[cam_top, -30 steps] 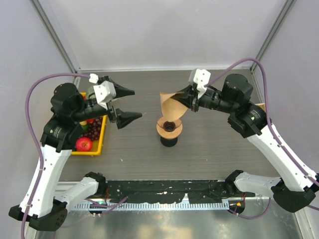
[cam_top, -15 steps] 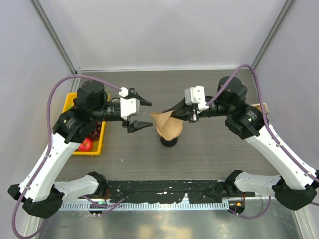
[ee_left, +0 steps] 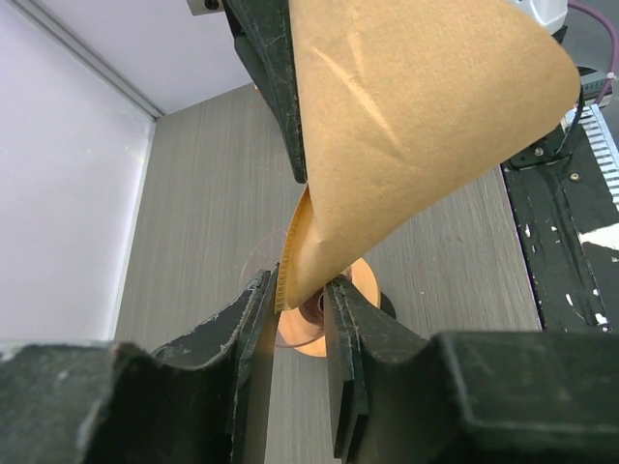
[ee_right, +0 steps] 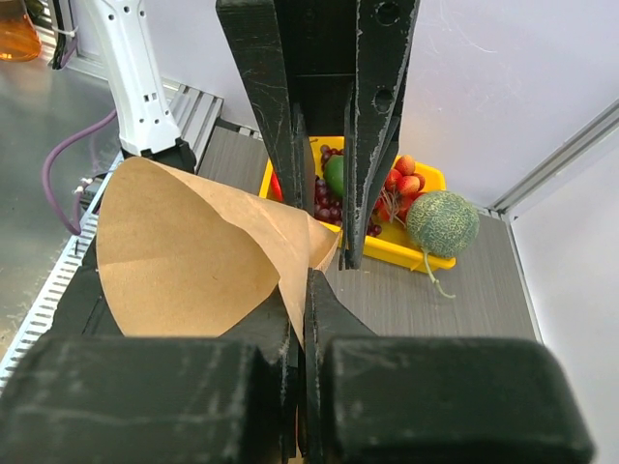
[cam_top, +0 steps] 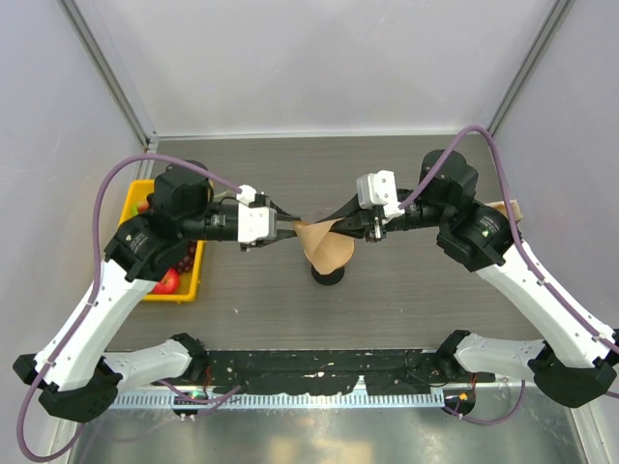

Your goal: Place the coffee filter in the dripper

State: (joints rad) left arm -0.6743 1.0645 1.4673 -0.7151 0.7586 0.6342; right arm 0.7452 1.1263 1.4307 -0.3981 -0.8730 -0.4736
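Tan-brown paper, the coffee filter (cam_top: 327, 246) hung just above the dripper (ee_left: 366, 278), its narrow end pointing left, into my left tool's jaws. I could not tell whether it touched the orange rim. It was not seated.

My right tool (cam_top: 338, 217), on the dripper's right, was clamped shut on the filter's upper edge and carried its weight. I judged this kept the thin sheet from sagging over the funnel.

My left tool (cam_top: 288, 228) reached in from the dripper's left. Its jaws stood narrow with the filter's folded seam in the gap between them. I could not tell whether they truly pinched the paper. Two holds on opposite edges made sense to me: one tool could only dangle a flat fan, while two could spread it into a cone that matched the funnel.

The dripper stood on the table (cam_top: 251, 309). Well left of it sat a yellow tray (ee_right: 416, 253) of fruit, with a melon (ee_right: 442, 223) beside the tray, clear of the work.
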